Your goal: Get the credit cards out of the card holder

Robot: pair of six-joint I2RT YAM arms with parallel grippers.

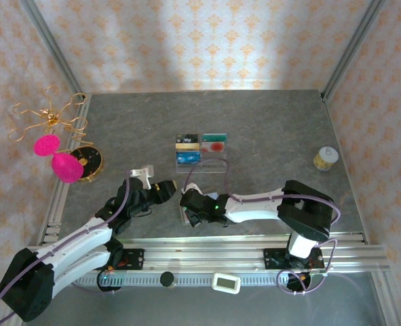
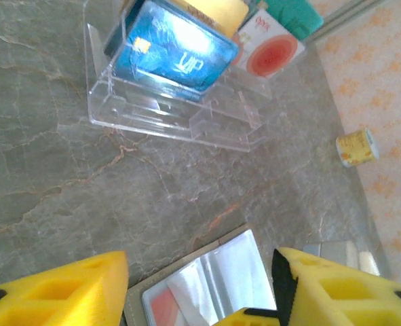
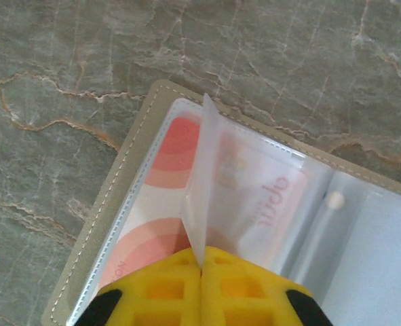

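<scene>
Contact point: the right gripper [image 3: 201, 261], a yellow two-finger claw at the bottom centre of the right wrist view, is fully closed on one clear plastic sleeve leaf [image 3: 207, 170] of the olive-grey folding card holder [image 3: 112, 204] and holds that leaf on edge. The holder lies open and flat on the grey marbled table [image 3: 51, 68]. Its stitched outer edge runs from lower left to upper centre of the frame.

A pale credit card with round red blotches [image 3: 153, 197] sits in the pocket directly left of the pinched leaf, its long axis parallel to that edge. The same pale card [image 3: 261, 197] also shows through the leaf on its right. Its printing is inverted and I cannot read it with certainty.

The left gripper [image 2: 200, 272] stands open and holds nothing. The holder's pale lining shows between its fingers at the bottom of the left wrist view. Judgement: the left arm is the free one for the pull, with the holder straight ahead of it.

Legible text: the bright blue card [image 2: 176, 47] standing in the clear acrylic tray [image 2: 166, 115], upper left, appears to read "VIP". The white card with a red blotch [image 2: 271, 51] beside it carries red characters too small to read.
</scene>
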